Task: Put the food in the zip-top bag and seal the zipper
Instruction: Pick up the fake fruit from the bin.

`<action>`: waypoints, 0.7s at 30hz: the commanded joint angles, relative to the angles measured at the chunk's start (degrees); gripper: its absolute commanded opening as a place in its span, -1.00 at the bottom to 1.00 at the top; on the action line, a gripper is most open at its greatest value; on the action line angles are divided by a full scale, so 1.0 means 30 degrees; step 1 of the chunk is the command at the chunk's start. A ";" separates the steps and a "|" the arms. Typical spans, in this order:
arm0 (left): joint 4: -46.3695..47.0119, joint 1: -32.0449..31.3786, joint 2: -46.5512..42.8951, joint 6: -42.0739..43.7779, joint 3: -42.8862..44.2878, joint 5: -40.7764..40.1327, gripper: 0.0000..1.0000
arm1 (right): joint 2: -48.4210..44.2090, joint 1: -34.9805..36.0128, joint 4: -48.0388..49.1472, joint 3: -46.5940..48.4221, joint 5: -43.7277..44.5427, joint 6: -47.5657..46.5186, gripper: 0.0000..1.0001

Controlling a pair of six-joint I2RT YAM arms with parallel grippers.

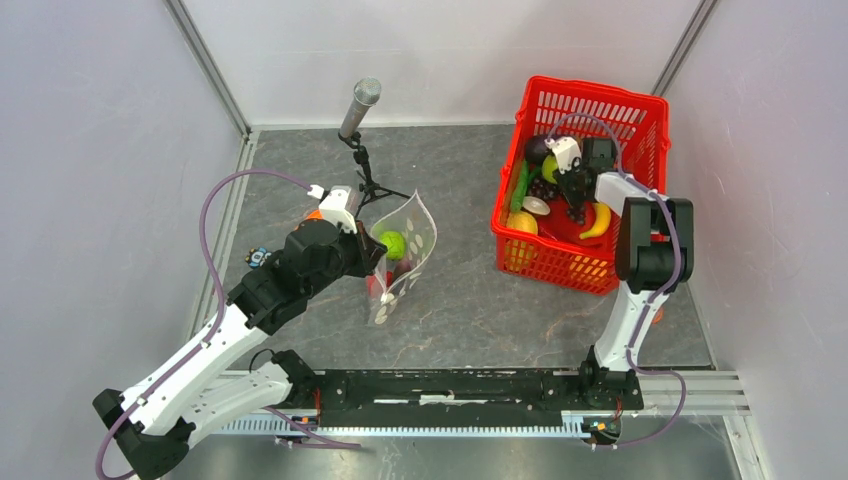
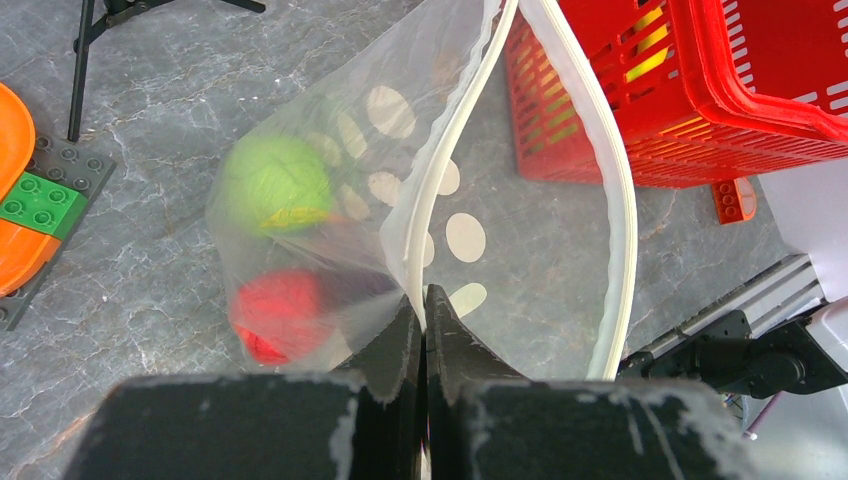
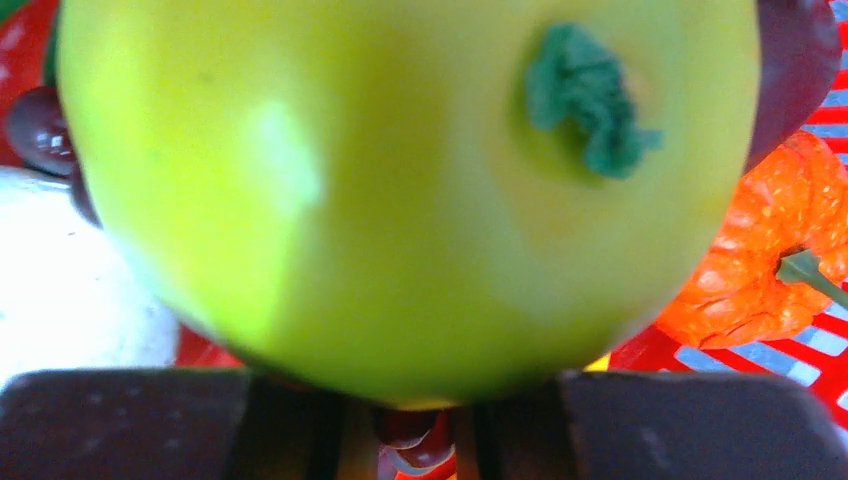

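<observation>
The zip-top bag (image 1: 408, 250) stands open on the table. My left gripper (image 2: 424, 300) is shut on its white zipper (image 2: 440, 170) strip. Inside the bag lie a green round fruit (image 2: 275, 180) and a red piece (image 2: 280, 310). My right gripper (image 1: 577, 203) reaches down into the red basket (image 1: 590, 95) among the rest of the food. A big yellow-green fruit (image 3: 400, 180) fills the right wrist view and hides the fingertips. Dark grapes (image 3: 425, 440) show in the narrow gap between the finger bases. What the jaws touch is hidden.
The basket also holds a long green vegetable (image 1: 519, 188), a lemon (image 1: 522, 222), a banana (image 1: 597, 222) and an orange pumpkin (image 3: 760, 250). A microphone on a small tripod (image 1: 360, 110) stands behind the bag. Orange and green bricks (image 2: 35, 200) lie left of the bag.
</observation>
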 commanded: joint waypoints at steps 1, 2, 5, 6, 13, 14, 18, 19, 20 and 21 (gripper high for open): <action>0.0625 0.0141 -0.0006 0.0720 0.0232 0.0052 -0.96 | -0.2331 0.0211 0.0326 -0.1093 -0.1985 0.1481 -0.65; 0.0611 0.0141 0.0096 0.0774 0.0277 0.0147 -0.96 | -0.3131 0.0211 0.0689 -0.1408 -0.2209 0.1823 -0.67; 0.0613 0.0141 0.0280 0.0836 0.0401 0.0199 -0.95 | -0.5511 0.0211 0.2353 -0.2949 -0.3019 0.2859 -0.79; 0.0611 0.0145 0.0284 0.0818 0.0430 0.0276 -0.96 | -0.6193 0.0211 0.2888 -0.3465 -0.3465 0.3144 -0.82; 0.0841 0.0141 -0.0136 0.0726 0.0219 0.0314 -0.95 | -0.9972 0.0211 0.3640 -0.6663 -0.7077 0.5661 -1.00; 0.0845 0.0141 -0.0126 0.0763 0.0204 0.0323 -0.96 | -1.0465 0.0211 0.4470 -0.7479 -0.7095 0.6396 -1.00; 0.0823 0.0141 0.0153 0.0857 0.0292 0.0722 -0.95 | -1.2710 0.0182 0.8940 -1.0919 -0.7813 0.9360 -1.00; 0.0694 0.0149 0.0289 0.0888 0.0389 0.0858 -0.96 | -1.3109 0.0178 0.9177 -1.1154 -0.7217 0.9945 -1.00; 0.0605 0.0141 0.0335 0.0902 0.0429 0.0890 -0.96 | -1.3483 0.0160 0.9248 -1.1191 -0.6664 1.0506 -1.00; 0.0603 0.0141 0.0339 0.0888 0.0406 0.0868 -0.96 | -1.3778 0.0153 0.9390 -1.1192 -0.6546 1.0752 -1.00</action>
